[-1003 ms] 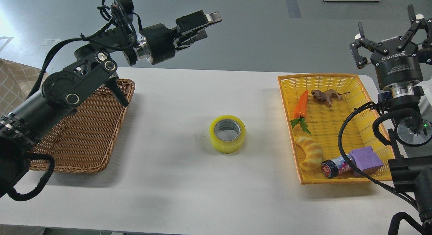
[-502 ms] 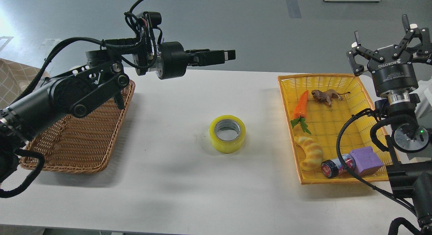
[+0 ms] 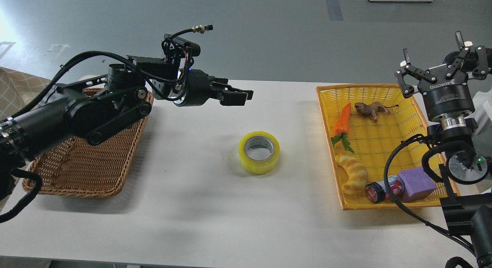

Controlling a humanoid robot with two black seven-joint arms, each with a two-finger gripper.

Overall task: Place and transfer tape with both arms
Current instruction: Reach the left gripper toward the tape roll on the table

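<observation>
Two black arms reach over one big white table point(image 3: 200, 206). On the left side of the table sits a brown basket point(image 3: 84, 168), and the left arm point(image 3: 77, 118) crosses over its back part. On the right side sits a yellow basket point(image 3: 384, 145), and the right arm point(image 3: 457, 160) stands up along its right edge.

The left gripper point(image 3: 238, 97) hangs in the air over the table, pointing to the right. Its fingers have nothing in them, but they are dark and seen from the side, so I cannot tell if they are open or fully closed. The right gripper point(image 3: 442, 64) is up high past the far right corner of the yellow basket. Its fingers are spread wide apart and hold nothing.

The tape point(image 3: 259, 152) lies flat on the bare table between the two baskets, with its hole facing up. It is nearer to the camera than the left gripper and a bit to the right of it. No gripper touches it. The right gripper is well away from it.

Inside the yellow basket are a bread toy point(image 3: 351, 173), an orange carrot point(image 3: 342, 124), a purple block point(image 3: 417, 183), a small jar point(image 3: 382, 190) lying on its side and touching the block, and a little brown lion point(image 3: 371, 109).
</observation>
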